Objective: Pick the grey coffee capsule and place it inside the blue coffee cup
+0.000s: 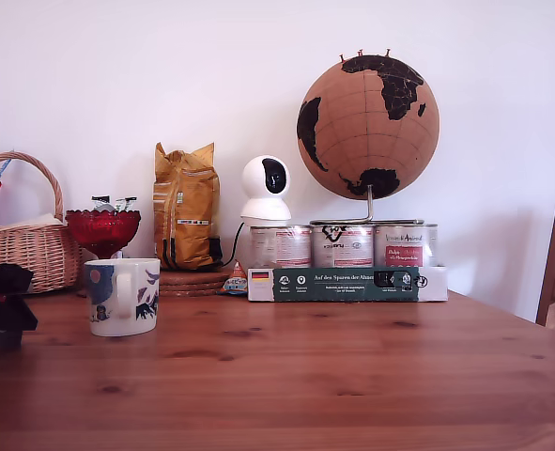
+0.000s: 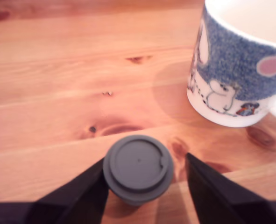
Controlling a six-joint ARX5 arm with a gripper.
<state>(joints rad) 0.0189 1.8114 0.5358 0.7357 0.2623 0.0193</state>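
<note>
Gripper [image 2: 145, 186] fingers stand apart around the grey coffee capsule [image 2: 138, 169], one seemingly touching it, near the blue coffee cup [image 2: 236, 70].

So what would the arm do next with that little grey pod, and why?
Probably close its jaws. In the wrist view the small dark grey coffee capsule stands on the wooden table between the open gripper jaws, one touching, the other apart. The blue-patterned white ceramic mug waits nearby.

Soft even daylight, slight blur
</note>
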